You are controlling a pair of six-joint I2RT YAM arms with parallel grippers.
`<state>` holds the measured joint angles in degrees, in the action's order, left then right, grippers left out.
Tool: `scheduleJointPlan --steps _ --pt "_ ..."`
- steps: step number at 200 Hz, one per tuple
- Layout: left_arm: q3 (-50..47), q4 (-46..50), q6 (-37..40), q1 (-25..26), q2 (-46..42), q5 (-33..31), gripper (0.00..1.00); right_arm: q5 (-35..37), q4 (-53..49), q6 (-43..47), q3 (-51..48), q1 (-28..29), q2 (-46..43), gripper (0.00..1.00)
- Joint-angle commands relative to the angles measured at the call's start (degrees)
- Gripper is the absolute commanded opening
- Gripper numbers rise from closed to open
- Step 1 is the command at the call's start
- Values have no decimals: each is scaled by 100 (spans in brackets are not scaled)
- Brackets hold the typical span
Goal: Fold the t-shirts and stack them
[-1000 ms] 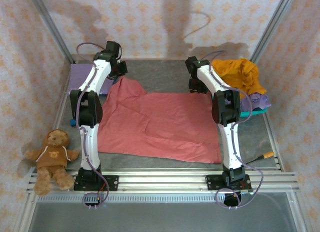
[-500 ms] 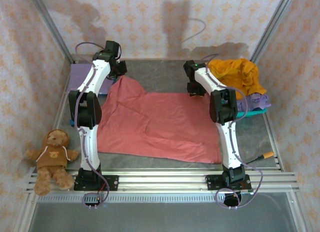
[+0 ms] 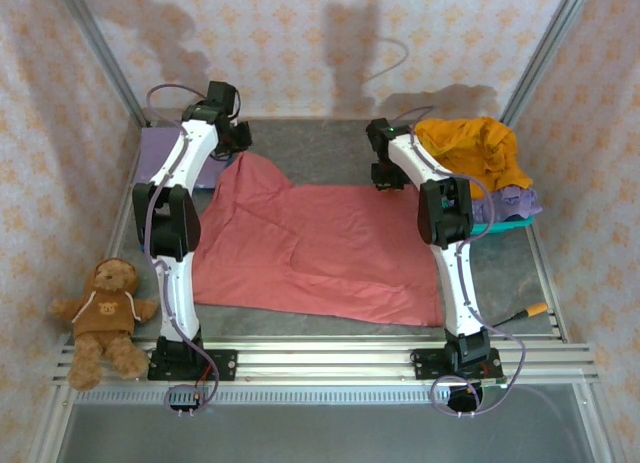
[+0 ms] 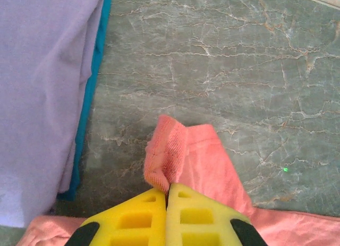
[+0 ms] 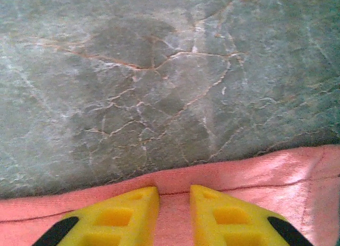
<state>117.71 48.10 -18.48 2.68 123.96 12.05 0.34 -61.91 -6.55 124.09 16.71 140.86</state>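
Marble tabletop (image 3: 320, 143), red tee (image 3: 320, 248) long axis L-R, L pincer (image 4: 167, 189) pinching corner

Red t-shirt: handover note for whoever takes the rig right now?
Left tool: shut on the red t-shirt's far left corner.
Right tool: jaws slightly apart over its far right edge, no grip yet.
It lies spread mid-table; mustard t-shirt heaped far right on lavender cloth; one lavender t-shirt flat far left.
Done: left corner pinched. Left: grip right side, fold, stack all.
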Motion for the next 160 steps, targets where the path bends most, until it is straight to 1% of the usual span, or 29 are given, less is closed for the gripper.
scheduleJointPlan --steps 1,18,45,71,98,120,135,138,160 --pt "-138 -81 64 -100 -387 -28 0 -112 -23 92 -71 -14 176 15" --pt "-217 -98 65 -150 -492 -19 0 -112 -5 116 -105 -16 47 7" --pt "-385 -132 55 -238 -664 25 0 -180 -12 157 -113 -12 -173 0" --pt "-555 -160 46 -286 -815 87 0 -218 -66 111 -117 -15 -359 0" --pt "-807 -195 44 -286 -1075 104 0 -346 33 -61 -430 -11 -718 0" --pt "-1045 -205 63 -305 -1343 89 0 -323 149 -225 -883 -16 -1148 0" --pt "-1226 -195 98 -314 -1427 86 0 -355 293 -369 -1317 -9 -1478 0" --pt "-1251 -191 105 -323 -1587 87 0 -363 326 -394 -1424 -4 -1546 0" --pt "-1534 -138 190 -330 -1865 63 0 -368 513 -550 -2121 66 -2038 0"
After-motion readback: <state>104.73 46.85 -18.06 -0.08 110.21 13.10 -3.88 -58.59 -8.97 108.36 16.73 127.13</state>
